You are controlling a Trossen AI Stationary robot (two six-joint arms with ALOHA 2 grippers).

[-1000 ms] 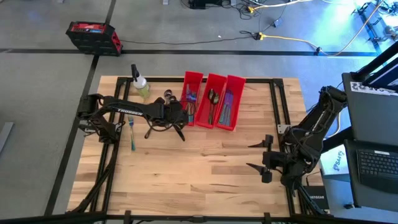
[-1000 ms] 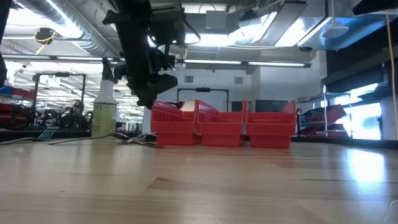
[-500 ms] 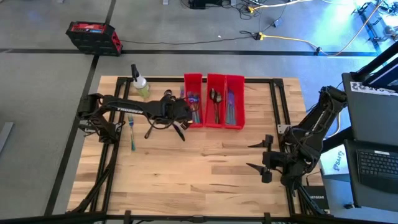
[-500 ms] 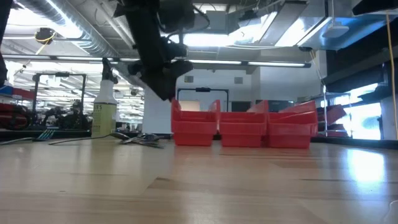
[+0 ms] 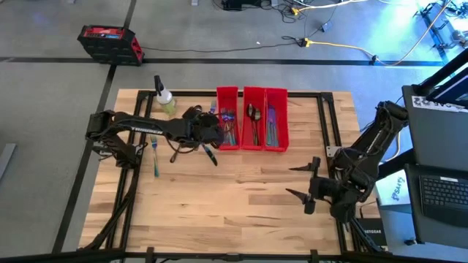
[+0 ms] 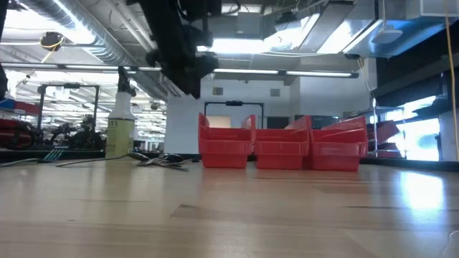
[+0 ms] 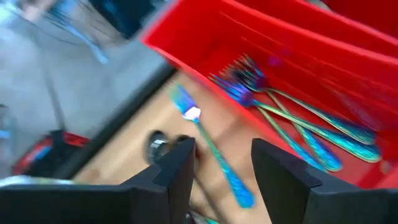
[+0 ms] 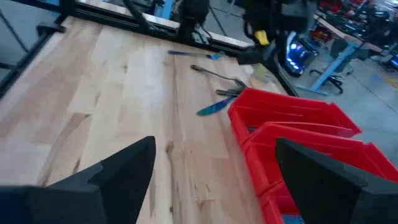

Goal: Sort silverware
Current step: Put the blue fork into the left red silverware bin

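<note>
On the wooden table (image 5: 241, 197), three red bins (image 5: 252, 118) stand side by side holding sorted silverware (image 7: 292, 118), while the left gripper (image 5: 210, 135) hovers just beside them, fingers apart and empty over a loose fork (image 7: 211, 152), and the right gripper (image 5: 301, 181) waits spread wide.

Three red bins (image 5: 252, 128) stand side by side at the far middle of the bench (image 5: 241, 197), with a spray bottle (image 5: 165, 100) and loose silverware (image 5: 155, 155) beside them. The near half lies open. The left end effector (image 5: 210, 150) hangs just beside the leftmost bin.
</note>
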